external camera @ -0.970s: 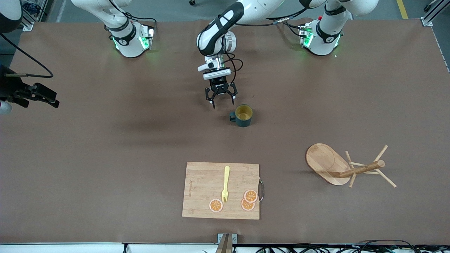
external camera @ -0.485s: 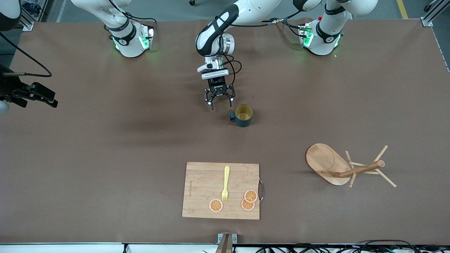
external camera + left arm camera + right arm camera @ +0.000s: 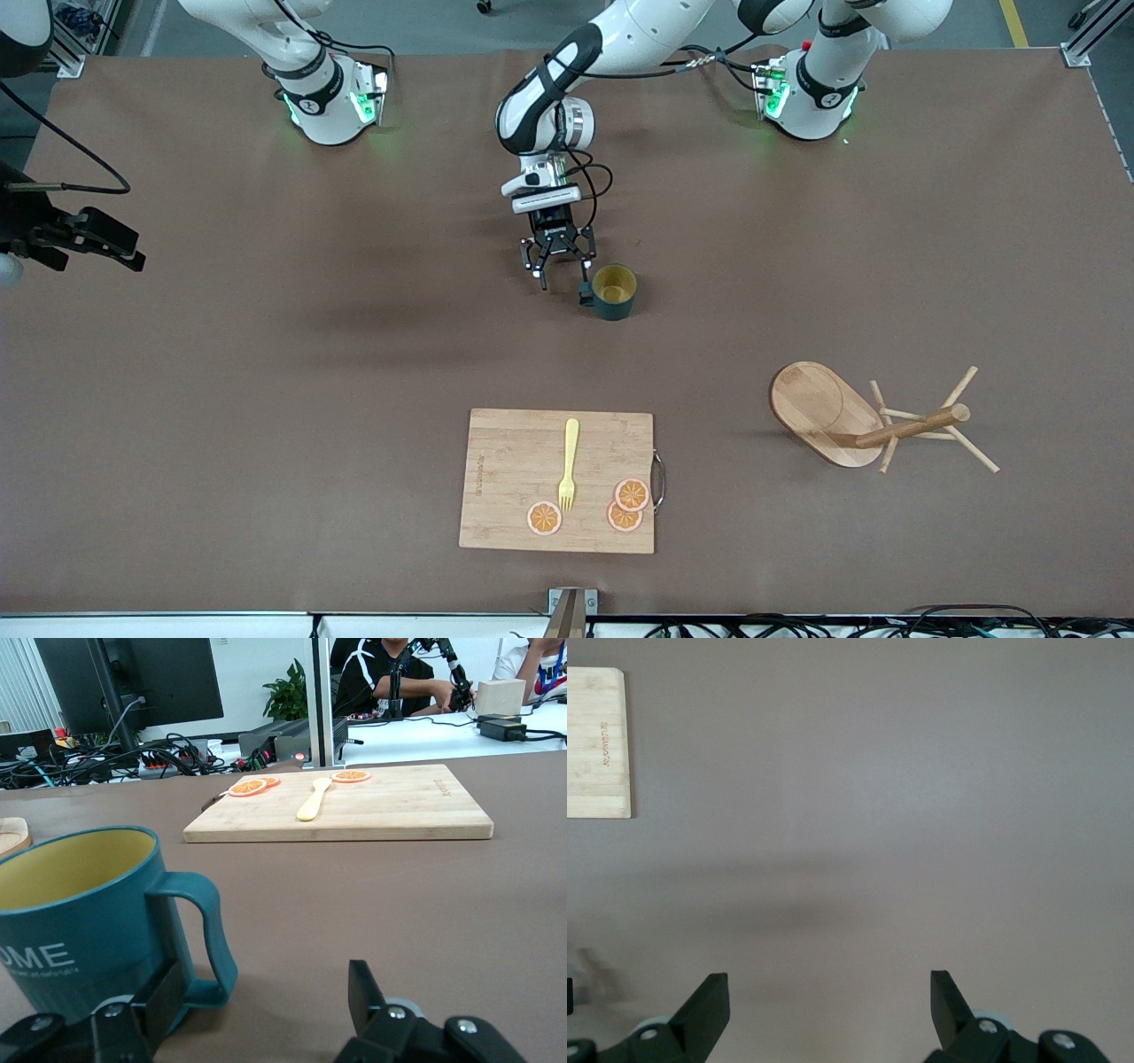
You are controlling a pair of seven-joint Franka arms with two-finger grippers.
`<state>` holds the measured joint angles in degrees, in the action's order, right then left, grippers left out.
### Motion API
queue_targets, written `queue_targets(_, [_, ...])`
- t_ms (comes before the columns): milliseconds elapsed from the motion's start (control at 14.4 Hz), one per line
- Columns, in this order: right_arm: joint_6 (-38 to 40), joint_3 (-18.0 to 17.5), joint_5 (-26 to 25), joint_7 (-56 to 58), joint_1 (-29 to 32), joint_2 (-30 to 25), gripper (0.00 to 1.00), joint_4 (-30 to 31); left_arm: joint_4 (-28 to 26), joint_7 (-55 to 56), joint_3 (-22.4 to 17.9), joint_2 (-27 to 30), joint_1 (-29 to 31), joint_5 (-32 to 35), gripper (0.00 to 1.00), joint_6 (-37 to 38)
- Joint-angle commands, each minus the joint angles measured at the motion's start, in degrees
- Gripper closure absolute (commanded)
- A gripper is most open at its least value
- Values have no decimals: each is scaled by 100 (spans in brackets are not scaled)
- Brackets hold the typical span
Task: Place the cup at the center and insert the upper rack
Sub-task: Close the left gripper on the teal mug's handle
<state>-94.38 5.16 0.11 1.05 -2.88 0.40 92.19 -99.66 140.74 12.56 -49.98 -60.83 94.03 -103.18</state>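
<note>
1 cup (image 3: 614,291), 1 upper rack (image 3: 873,418) — 3 orange slices (image 3: 544,517).

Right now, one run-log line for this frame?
left gripper: open, low beside cup handle | right gripper: open, waiting | cup: upright on table | upper rack: standing upright, untouched

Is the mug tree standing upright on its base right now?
Yes, the mug tree stands upright on its base, its post and pegs clear of the table.

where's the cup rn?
The cup stands upright on the table near its middle, farther from the front camera than the cutting board. The left tool is open right beside its handle, which the left wrist view shows between the fingers.
</note>
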Motion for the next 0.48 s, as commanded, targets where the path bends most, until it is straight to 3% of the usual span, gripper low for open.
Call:
queue_targets(0, [-28,3,-37,45,-10,-102,0,71,148,50,-122,-82,36,177,20,-79])
queue_targets(416, [-46,3,-37,45,-10,-102,0,62,482,50,-183,-345,36,195,27,-159])
